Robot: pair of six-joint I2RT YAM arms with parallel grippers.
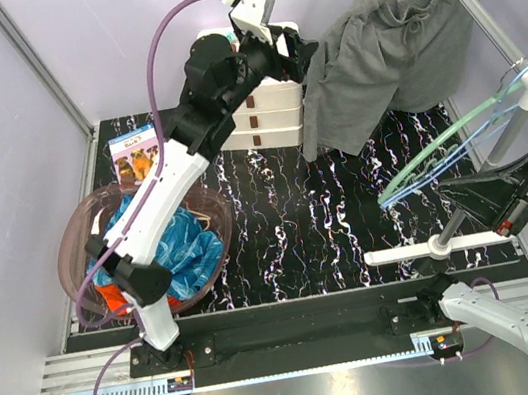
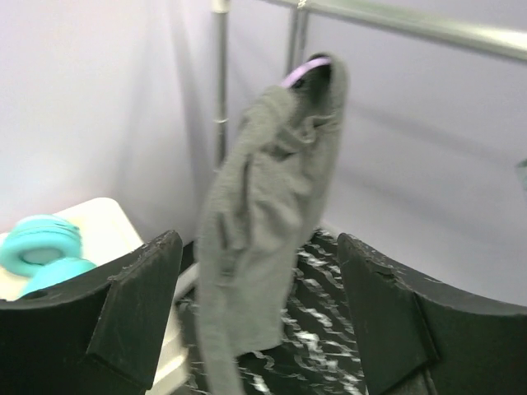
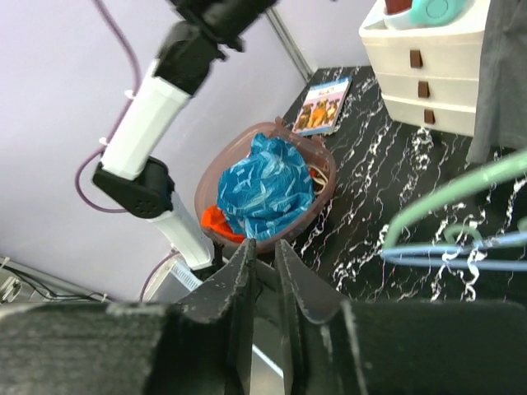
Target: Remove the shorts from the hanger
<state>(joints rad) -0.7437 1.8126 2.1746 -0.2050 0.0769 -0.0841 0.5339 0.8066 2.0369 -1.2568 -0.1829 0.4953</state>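
Grey shorts (image 1: 391, 49) hang off a purple hanger (image 2: 303, 69) on the rail (image 2: 412, 20). The left gripper (image 2: 257, 245) is spread wide right in front of them, with the white drawers (image 1: 266, 121) just beside it. Blue shorts (image 3: 268, 185) and orange shorts (image 3: 218, 222) sit in the basket (image 1: 67, 230), and the right gripper (image 3: 262, 247) is pressed together near the green and blue hangers (image 1: 440, 156).
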